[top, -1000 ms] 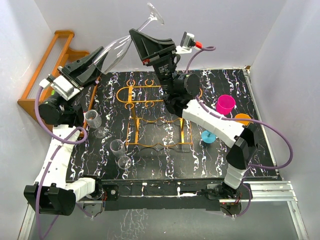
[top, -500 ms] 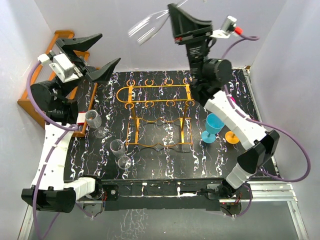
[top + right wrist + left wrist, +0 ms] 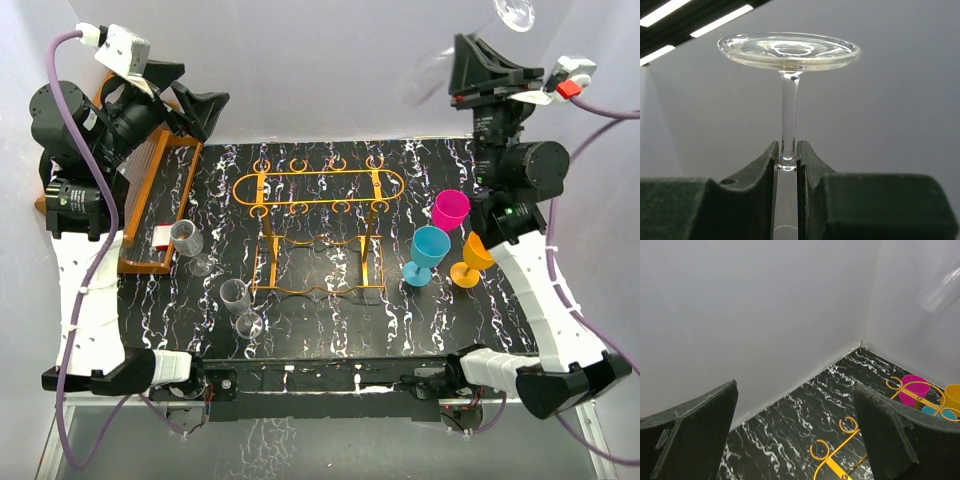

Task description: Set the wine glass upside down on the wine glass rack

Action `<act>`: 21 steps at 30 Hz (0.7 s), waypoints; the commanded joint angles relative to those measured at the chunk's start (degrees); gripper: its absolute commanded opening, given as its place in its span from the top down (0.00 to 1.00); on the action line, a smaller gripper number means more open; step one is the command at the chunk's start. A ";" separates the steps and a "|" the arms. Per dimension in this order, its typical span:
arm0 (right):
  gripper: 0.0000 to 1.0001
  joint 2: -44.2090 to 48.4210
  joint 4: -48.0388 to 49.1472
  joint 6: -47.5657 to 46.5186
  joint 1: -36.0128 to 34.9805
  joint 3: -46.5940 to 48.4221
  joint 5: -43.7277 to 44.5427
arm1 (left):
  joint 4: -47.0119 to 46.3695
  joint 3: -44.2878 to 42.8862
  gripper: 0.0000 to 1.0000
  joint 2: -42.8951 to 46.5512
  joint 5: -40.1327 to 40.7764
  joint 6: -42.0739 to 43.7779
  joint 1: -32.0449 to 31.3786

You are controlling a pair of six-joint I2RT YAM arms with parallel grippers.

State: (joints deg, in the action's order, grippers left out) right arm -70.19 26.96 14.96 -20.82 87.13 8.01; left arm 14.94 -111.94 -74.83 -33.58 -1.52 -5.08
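The clear wine glass (image 3: 788, 115) is held by its stem in my shut right gripper (image 3: 787, 161), with its round foot (image 3: 788, 50) above the fingers. From above, that right gripper (image 3: 472, 62) is raised high at the back right. The glass foot (image 3: 513, 12) is at the top edge and the bowl is a faint blur to the gripper's left. The wine glass rack (image 3: 318, 190), a thin orange-gold wire stand, sits mid-table, left of and below the glass. My left gripper (image 3: 205, 85) is wide open and empty at the back left. Its wrist view shows the rack's loops (image 3: 847, 425) between the fingers (image 3: 695, 435).
An orange slatted wooden rack (image 3: 148, 205) leans at the left edge. Two clear glasses (image 3: 187, 240) (image 3: 237, 300) stand left of the wire rack. Pink (image 3: 450, 208), blue (image 3: 428, 250) and orange (image 3: 473, 255) cups stand to its right. White walls close in behind and at both sides.
My left gripper opened, let go of the glass bowl and drew back. My right arm swung right with the glass in it.
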 commanded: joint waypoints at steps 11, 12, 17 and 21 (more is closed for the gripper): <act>0.92 2.27 3.34 -13.12 20.53 -22.66 -28.70 | 17.25 -0.44 0.03 1.58 14.24 1.02 0.02; 0.92 1.19 2.73 -13.72 20.55 -22.54 -29.83 | 17.59 -0.28 0.03 1.40 14.85 1.59 -0.01; 0.92 -6.11 -0.70 -14.18 23.91 -19.12 -41.59 | 19.24 -0.74 0.03 -0.07 24.41 4.57 -0.02; 0.92 -9.47 10.99 -8.22 26.57 -22.61 -53.21 | 20.21 0.52 0.03 0.35 25.20 5.66 -0.02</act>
State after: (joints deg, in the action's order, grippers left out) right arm -77.89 25.78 2.59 3.44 64.82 -31.66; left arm 34.11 -112.07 -75.26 -12.19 2.20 -5.06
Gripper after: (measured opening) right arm 0.177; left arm 0.970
